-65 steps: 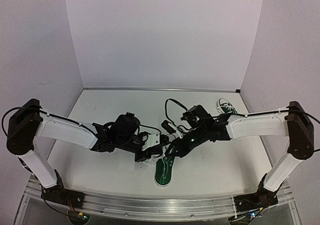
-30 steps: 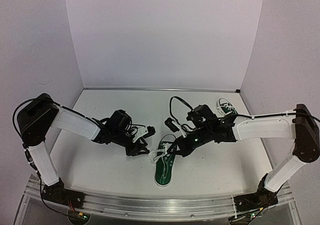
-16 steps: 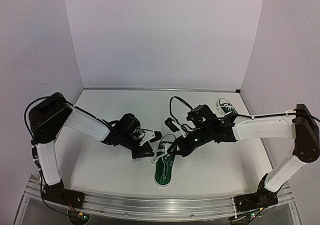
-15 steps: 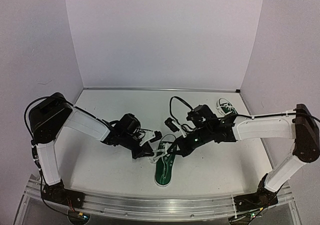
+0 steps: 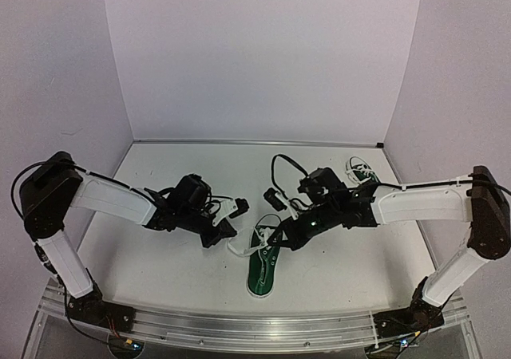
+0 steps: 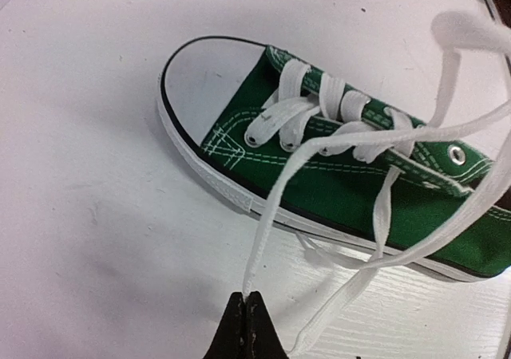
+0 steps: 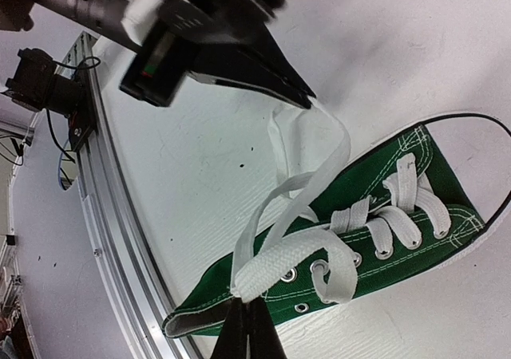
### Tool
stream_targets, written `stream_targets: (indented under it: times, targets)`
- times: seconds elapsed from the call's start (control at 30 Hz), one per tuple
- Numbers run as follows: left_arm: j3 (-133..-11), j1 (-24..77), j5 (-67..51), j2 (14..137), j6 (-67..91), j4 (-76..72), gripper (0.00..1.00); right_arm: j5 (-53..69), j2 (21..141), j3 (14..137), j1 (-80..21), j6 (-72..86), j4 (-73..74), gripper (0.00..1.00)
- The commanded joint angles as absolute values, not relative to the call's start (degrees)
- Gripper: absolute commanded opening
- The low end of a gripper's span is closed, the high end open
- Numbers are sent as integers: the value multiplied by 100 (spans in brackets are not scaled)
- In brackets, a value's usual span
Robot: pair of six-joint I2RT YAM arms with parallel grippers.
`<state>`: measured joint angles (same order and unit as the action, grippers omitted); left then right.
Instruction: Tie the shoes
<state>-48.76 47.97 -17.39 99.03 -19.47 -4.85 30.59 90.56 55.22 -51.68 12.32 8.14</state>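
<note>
Left wrist close-up of green sneaker (image 6: 343,191) sitting upright between left gripper (image 6: 246,321) and right gripper (image 7: 246,315), each pinched tight on a white lace (image 6: 265,223) strand (other sneaker (image 5: 358,168) well apart, far right); best pulled apart evenly, without dragging it.

No writing is legible; white print inside the shoe (image 5: 262,278) is unreadable.

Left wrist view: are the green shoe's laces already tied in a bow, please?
No, the laces trail loose, one pinched by the left gripper.
</note>
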Motion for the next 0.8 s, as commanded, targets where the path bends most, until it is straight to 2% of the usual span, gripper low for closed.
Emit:
stream_targets:
  times: [0.0, 0.3, 0.57, 0.77]
  targets:
    - [-4733, 4924, -1583, 9145, -1804, -506, 0, 2902, 9064, 5493, -5188, 1279, 717, 0]
    - [-4718, 5711, -1819, 8513, -1772, -290, 0, 2573, 9292, 5605, -5189, 1406, 748, 0]
    - [-4770, 6152, -2085, 8950, -1734, -485, 0, 2117, 9131, 5409, -5186, 1543, 713, 0]
    - [-5026, 6648, -1661, 9460, -1945, -489, 0, 2040, 9042, 5192, -5185, 1663, 595, 0]
